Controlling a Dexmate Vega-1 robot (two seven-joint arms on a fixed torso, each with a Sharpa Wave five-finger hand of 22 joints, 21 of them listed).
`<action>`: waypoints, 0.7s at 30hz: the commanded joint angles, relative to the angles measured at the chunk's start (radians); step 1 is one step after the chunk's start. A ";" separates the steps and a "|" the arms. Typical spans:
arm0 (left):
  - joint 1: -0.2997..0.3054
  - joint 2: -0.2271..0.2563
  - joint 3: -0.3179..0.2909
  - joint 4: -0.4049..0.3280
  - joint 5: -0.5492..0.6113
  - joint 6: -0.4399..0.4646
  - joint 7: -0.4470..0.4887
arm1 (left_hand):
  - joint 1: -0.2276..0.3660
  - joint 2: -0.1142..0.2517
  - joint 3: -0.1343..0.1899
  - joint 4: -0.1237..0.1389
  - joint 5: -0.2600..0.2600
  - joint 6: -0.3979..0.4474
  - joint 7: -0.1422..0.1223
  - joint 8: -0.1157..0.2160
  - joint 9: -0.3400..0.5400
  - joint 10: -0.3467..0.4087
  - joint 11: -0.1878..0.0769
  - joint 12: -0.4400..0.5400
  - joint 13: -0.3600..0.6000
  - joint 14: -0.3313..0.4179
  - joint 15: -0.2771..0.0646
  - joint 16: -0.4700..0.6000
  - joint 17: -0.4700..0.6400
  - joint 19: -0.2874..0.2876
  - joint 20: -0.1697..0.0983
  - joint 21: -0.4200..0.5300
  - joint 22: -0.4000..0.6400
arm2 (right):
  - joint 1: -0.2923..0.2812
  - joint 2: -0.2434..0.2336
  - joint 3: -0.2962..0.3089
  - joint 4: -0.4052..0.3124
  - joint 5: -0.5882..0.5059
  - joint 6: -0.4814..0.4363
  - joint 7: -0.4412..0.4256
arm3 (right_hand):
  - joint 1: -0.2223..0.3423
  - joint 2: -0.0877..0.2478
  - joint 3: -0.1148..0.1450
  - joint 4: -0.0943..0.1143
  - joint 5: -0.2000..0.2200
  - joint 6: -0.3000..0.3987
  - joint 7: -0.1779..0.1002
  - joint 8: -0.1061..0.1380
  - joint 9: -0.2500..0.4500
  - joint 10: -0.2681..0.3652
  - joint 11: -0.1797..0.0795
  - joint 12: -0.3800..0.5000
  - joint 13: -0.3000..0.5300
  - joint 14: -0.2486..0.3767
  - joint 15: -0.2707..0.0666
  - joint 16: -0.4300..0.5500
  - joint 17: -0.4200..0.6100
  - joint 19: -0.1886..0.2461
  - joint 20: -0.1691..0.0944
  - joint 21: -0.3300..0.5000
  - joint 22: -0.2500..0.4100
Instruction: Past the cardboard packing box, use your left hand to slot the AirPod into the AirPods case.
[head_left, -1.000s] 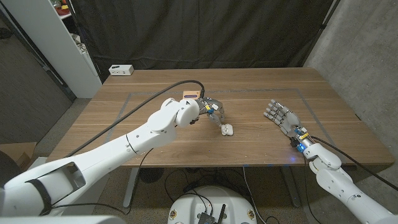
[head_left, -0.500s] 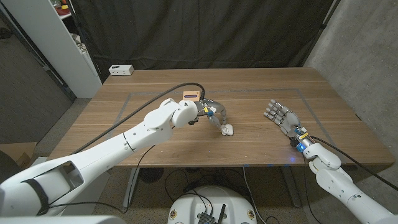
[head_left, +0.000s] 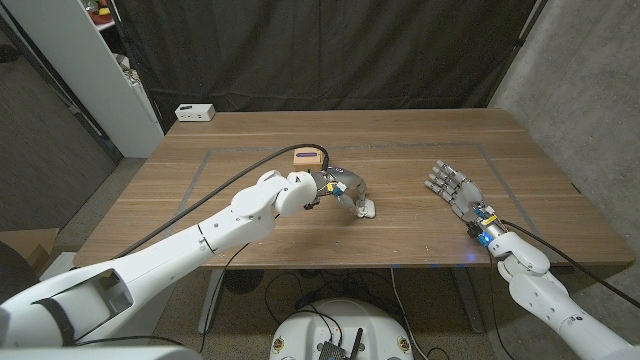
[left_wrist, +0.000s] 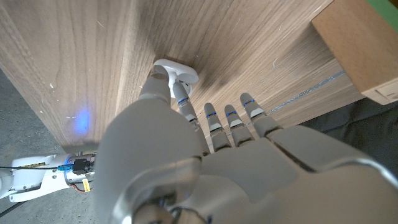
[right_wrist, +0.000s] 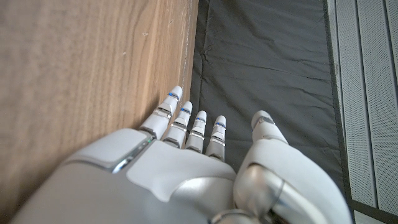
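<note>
Left robot hand (head_left: 345, 190) is down over the case (head_left: 367, 208), fingertips (left_wrist: 181, 94) right at the white shell, just past the box (head_left: 308, 155) on the tabletop (head_left: 250, 145). Whether it pinches the AirPod, I cannot tell; the bud itself is hidden. Best play here, I'd say: line the stem up with the socket, press straight down gently, and don't let the light case skid. Right robot hand (head_left: 452, 188) waits well apart, fingers spread, holding nothing. Count: one case, one box, two hands.
</note>
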 joint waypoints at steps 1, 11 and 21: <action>0.028 -0.013 0.006 0.021 0.048 0.001 0.053 | 0.021 0.005 0.005 -0.002 0.003 0.023 0.004 0.015 0.010 0.011 -0.001 0.007 0.003 0.009 -0.090 0.008 -0.001 0.006 -0.001 0.000 0.002 | -0.016 0.003 0.007 -0.004 0.010 0.002 -0.005 | -0.008 -0.005 0.004 -0.003 0.001 0.002 0.006 0.006 0.004 0.005 -0.001 0.005 0.003 0.000 -0.075 0.007 0.006 -0.001 0.005 0.004 0.004; 0.037 -0.026 0.005 0.043 0.050 -0.008 0.088 | 0.050 0.024 0.016 -0.003 0.002 0.047 0.011 0.040 0.035 0.020 0.004 0.011 0.007 0.016 -0.089 0.009 -0.001 0.013 0.006 0.004 0.003 | -0.020 0.008 0.008 -0.002 0.011 0.009 -0.003 | -0.011 -0.006 0.003 -0.002 0.001 0.002 0.004 0.005 0.004 0.004 -0.001 0.004 0.003 0.001 -0.073 0.007 0.006 -0.001 0.005 0.004 0.004; 0.045 -0.035 0.002 0.058 0.026 -0.010 0.105 | 0.064 0.023 0.015 -0.001 -0.002 0.070 0.009 0.069 0.062 0.030 -0.001 0.015 0.012 0.026 -0.094 0.011 -0.001 0.017 0.001 0.007 0.004 | -0.017 0.007 0.006 -0.001 0.007 0.009 -0.002 | -0.020 -0.005 0.003 0.004 0.000 0.003 0.004 0.005 0.004 0.005 0.000 0.004 0.003 0.001 -0.073 0.007 0.006 -0.001 0.005 0.004 0.004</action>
